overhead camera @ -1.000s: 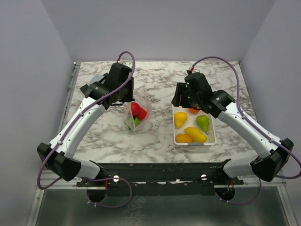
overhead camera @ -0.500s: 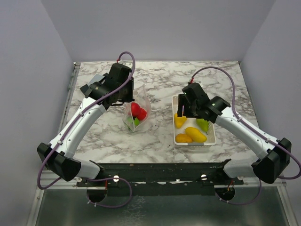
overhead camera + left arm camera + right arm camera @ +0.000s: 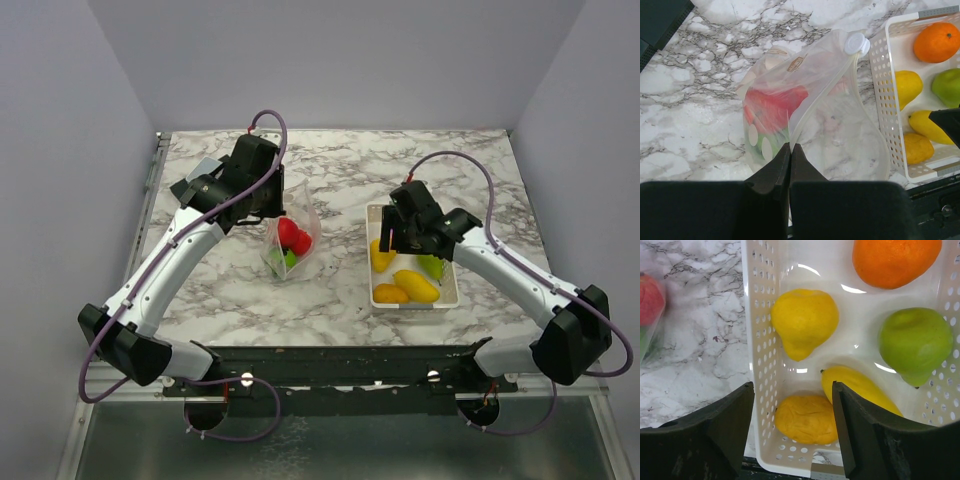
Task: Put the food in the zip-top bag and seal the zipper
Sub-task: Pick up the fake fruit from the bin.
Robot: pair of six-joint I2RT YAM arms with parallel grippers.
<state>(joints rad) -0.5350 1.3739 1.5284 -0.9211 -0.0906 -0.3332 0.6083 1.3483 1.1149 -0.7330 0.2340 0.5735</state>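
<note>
Pinching zip-top bag: left tool; right tool apart above tray; logo unreadable.

I see white tray on right half of marble table, long sides running near to far. Tray side walls perforated with round holes, floor solid and glossy. Tabletop white with grey veining. Plain pale walls on three sides. Black bar along near table edge, metal rail along left edge.
</note>
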